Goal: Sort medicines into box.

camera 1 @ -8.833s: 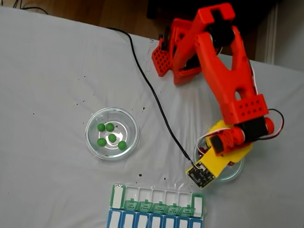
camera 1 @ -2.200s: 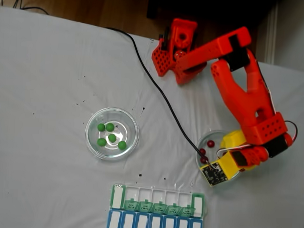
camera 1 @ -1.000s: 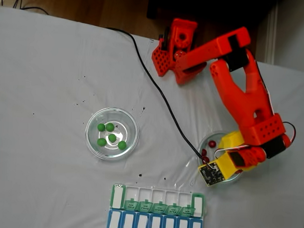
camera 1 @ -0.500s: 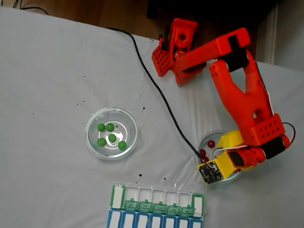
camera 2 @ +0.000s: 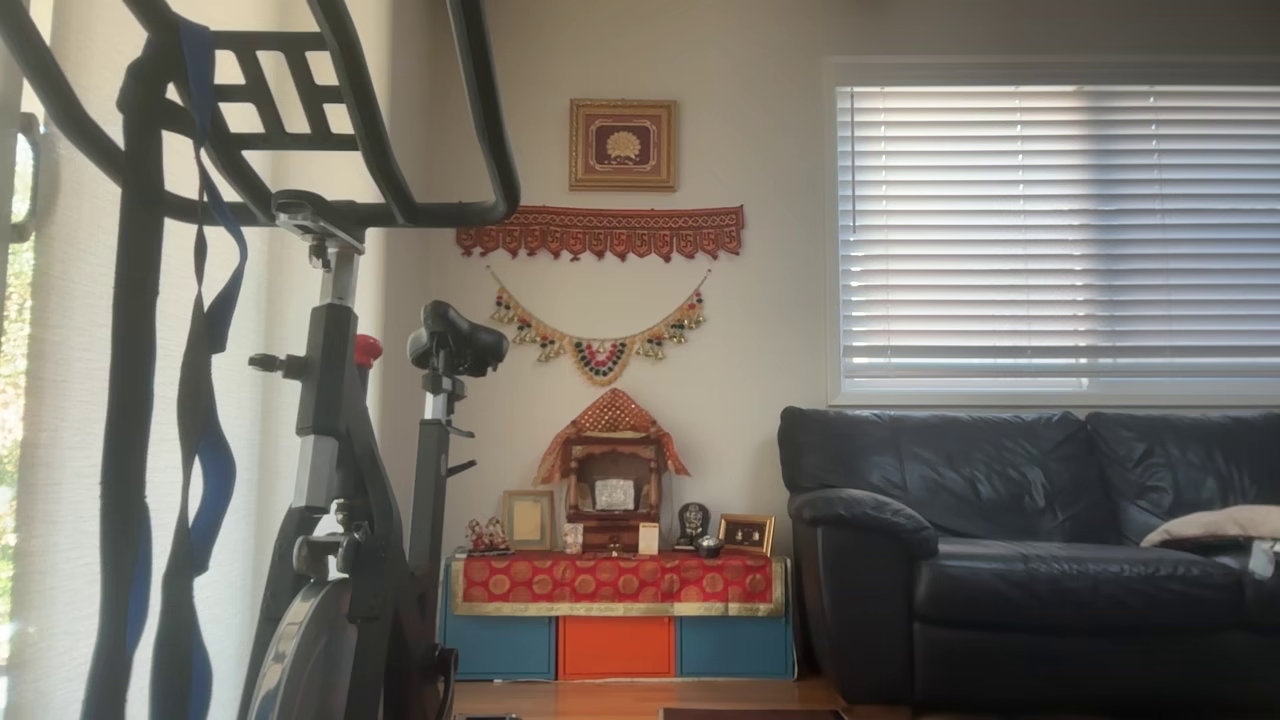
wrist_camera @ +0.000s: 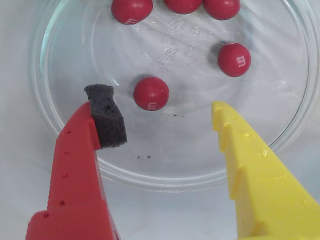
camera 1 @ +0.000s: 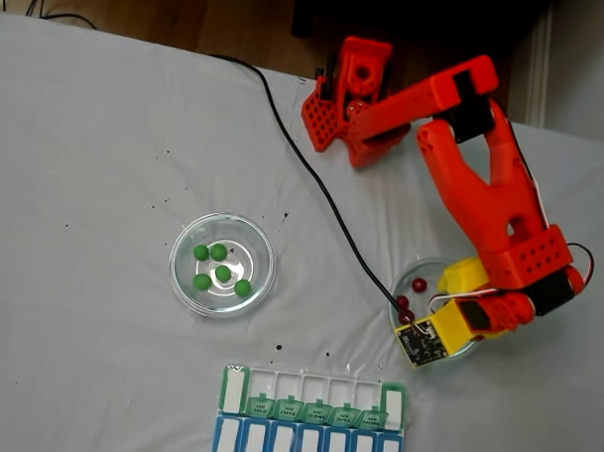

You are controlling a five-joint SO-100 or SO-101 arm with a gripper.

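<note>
Five glossy dark red round medicines [wrist_camera: 151, 93] lie in a clear round glass dish [wrist_camera: 295, 127] in the upper part of the wrist view: three along the top edge of the frame, one at upper right, one near the centre. In the fixed view this dish sits at lower right [camera 1: 412, 272], partly covered by the arm, with three red balls [camera 1: 419, 285] visible at its left side.

The pincer [wrist_camera: 162, 107] hangs over the near half of the dish, jaws standing wide apart and holding nothing. Its red finger with a dark grey foam pad [wrist_camera: 106, 117] is at left of the wrist view; its yellow finger [wrist_camera: 250, 155] is at right. The central red ball lies just above the gap between them, nearer the foam pad; whether the pad touches the dish floor cannot be told.

Five bright green round medicines [camera 1: 222, 273] lie in a second clear glass dish [camera 1: 184, 281] left of centre in the fixed view, well apart from the first.

The rectangular pill organizer box with white compartments, green lids and a blue-lidded row [camera 1: 313, 423] lies at the bottom edge of the fixed view, between the two dishes and below them.

All rest on a counter covered with white cloth [camera 1: 96, 159]. A black cable [camera 1: 304, 176] runs across the cloth to the yellow wrist part.
</note>
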